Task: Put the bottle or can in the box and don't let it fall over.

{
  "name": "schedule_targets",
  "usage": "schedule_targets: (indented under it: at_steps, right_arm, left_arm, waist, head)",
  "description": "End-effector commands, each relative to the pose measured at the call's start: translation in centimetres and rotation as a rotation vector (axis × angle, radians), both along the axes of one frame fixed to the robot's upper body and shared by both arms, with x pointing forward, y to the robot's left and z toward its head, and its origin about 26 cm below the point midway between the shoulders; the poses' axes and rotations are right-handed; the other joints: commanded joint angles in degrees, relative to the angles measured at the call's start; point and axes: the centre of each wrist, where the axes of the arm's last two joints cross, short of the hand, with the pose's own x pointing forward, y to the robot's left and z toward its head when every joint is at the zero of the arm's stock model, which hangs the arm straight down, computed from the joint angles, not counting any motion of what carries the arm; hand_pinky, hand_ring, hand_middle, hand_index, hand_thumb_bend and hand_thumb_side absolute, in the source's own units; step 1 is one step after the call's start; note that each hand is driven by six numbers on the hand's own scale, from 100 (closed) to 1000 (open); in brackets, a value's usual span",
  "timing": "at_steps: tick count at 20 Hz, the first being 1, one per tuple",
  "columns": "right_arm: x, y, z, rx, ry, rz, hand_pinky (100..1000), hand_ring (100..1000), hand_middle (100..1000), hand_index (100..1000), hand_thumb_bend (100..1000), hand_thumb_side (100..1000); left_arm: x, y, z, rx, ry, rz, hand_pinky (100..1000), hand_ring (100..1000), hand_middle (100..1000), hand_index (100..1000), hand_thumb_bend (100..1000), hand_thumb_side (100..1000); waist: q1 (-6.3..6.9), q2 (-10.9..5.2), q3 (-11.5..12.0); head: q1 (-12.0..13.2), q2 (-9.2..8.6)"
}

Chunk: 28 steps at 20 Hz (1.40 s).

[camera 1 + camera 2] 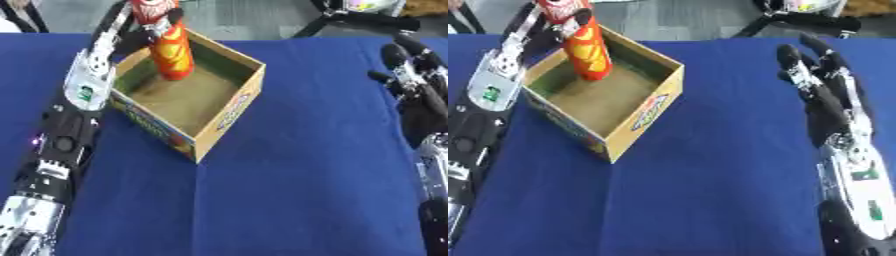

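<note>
A tall orange and red can [171, 50] stands in the far corner of an open cardboard box [229, 111], leaning slightly, its base on the box floor. My left hand [150, 19] reaches in from the left over the box's far rim, with its fingers curled round the can's upper part. My right hand [817, 82] is held open above the blue cloth at the right, fingers pointing away, well apart from the box.
A blue cloth [297, 190] covers the table. My left forearm [70, 115] lies along the box's left side. Black stand legs [350, 20] show on the floor beyond the table's far edge.
</note>
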Motion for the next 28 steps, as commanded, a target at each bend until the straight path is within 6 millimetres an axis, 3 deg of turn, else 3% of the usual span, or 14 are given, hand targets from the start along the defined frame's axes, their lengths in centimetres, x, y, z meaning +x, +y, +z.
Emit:
schedule_targets:
  at_steps: [1,8,9,16,17,28]
  right_arm:
    - [-0.2,0.1,1.1,0.002,-0.039,0.011,763,958,1000,808,649,366]
    - [-0.2,0.1,1.1,0.002,-0.038,0.012,763,958,1000,808,649,366]
    - [-0.2,-0.1,1.0,0.001,-0.036,0.006,763,959,1000,809,649,366]
    - [-0.2,-2.2,0.2,-0.008,-0.01,-0.078,763,959,1000,809,651,369]
    - [-0.2,-2.4,0.1,-0.009,-0.007,-0.085,763,959,1000,809,651,369]
    - [-0.3,-3.8,-0.7,-0.022,0.015,-0.144,765,959,1000,809,653,379]
  left_arm:
    - [-0.2,0.9,1.8,0.025,-0.027,0.02,1000,811,700,1000,867,766]
    - [-0.2,1.0,1.7,0.01,-0.019,0.022,1000,809,696,1000,849,765]
    - [-0.3,1.2,1.7,0.005,-0.02,0.028,1000,788,665,956,560,800]
    - [-2.9,3.5,0.1,-0.056,-0.057,0.028,1000,777,668,896,397,790]
    - [-3.3,3.8,0.0,-0.058,-0.057,0.019,1000,775,671,890,341,808]
    - [-7.7,7.1,-1.8,-0.121,-0.008,-0.035,1000,764,651,845,229,868]
  waist:
    - [0.0,-1.03,0.02]
    - [0.0,-1.06,0.06]
    - [0.1,-1.21,0.26]
    - [0.16,-3.39,4.02]
    - [0.1,-3.78,4.4]
    - [0.18,-7.33,7.52]
  head:
    - [-0.04,-0.35]
    - [-0.09,-0.43]
    - [-0.47,-0.12]
    - [-3.95,2.53]
    - [-4.36,2.93]
    - [-7.37,6.25]
